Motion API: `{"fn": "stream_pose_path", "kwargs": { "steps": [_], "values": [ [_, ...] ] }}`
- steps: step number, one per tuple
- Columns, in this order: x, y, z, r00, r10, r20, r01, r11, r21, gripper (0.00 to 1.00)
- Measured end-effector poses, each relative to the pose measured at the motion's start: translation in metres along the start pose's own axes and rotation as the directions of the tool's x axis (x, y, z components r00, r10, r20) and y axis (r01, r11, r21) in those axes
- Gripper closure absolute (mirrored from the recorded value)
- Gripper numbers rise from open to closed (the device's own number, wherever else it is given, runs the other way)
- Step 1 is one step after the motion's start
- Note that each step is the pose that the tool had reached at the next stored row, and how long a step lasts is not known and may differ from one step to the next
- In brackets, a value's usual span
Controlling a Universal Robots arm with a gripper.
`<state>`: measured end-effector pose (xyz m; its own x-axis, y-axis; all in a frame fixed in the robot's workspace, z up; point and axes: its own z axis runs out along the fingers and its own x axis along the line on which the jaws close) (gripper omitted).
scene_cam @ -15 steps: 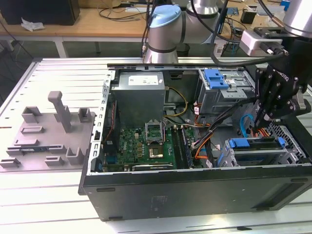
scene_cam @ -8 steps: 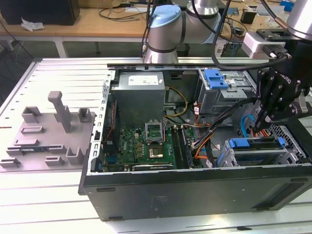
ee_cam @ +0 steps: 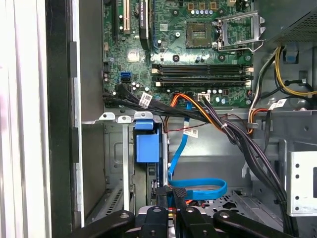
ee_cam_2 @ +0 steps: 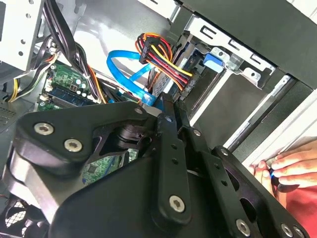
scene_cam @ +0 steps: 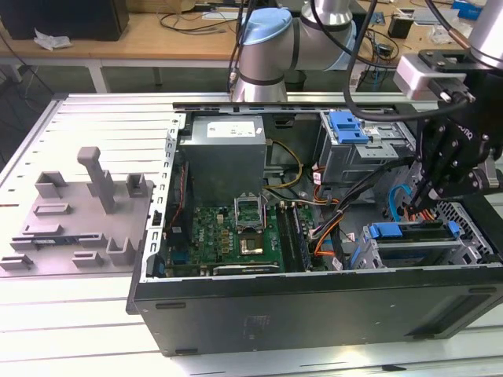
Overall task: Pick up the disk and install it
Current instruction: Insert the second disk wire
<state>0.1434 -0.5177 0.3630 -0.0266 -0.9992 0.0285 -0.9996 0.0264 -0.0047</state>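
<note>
The disk (scene_cam: 405,239) lies in the drive bay at the front corner of the open computer case, on the exterior view's right, with its blue bracket (ee_cam: 147,145) along it. The bracket's blue tab (ee_cam_2: 214,60) sits at the bay's outer end. My gripper (scene_cam: 416,206) hangs right over the disk's inner end. Its black fingers are nearly shut, and the tips (ee_cam: 171,191) rest by the coloured power leads. The blue data plug (ee_cam_2: 148,99) shows between the fingers (ee_cam_2: 166,111).
Inside the case are the green motherboard (scene_cam: 244,236), the grey power supply (scene_cam: 224,149) and a grey cage with a light-blue latch (scene_cam: 350,126). Black cable bundles (ee_cam: 233,139) and a blue flat cable (ee_cam: 198,186) cross near the bay. A person's hand (ee_cam_2: 287,168) is outside the case. A grey fixture (scene_cam: 78,212) stands on the table.
</note>
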Motion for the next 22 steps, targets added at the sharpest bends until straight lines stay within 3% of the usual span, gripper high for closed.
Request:
{"fn": "stream_pose_path", "kwargs": {
  "steps": [7,22],
  "values": [
    [0.0065,-0.0003,0.0006,1.0000,0.000,0.0054,0.000,1.0000,-0.0001,0.84],
    [0.0080,-0.0006,0.0030,1.0000,0.000,0.0056,0.000,1.0000,-0.0001,0.84]
  ]
}}
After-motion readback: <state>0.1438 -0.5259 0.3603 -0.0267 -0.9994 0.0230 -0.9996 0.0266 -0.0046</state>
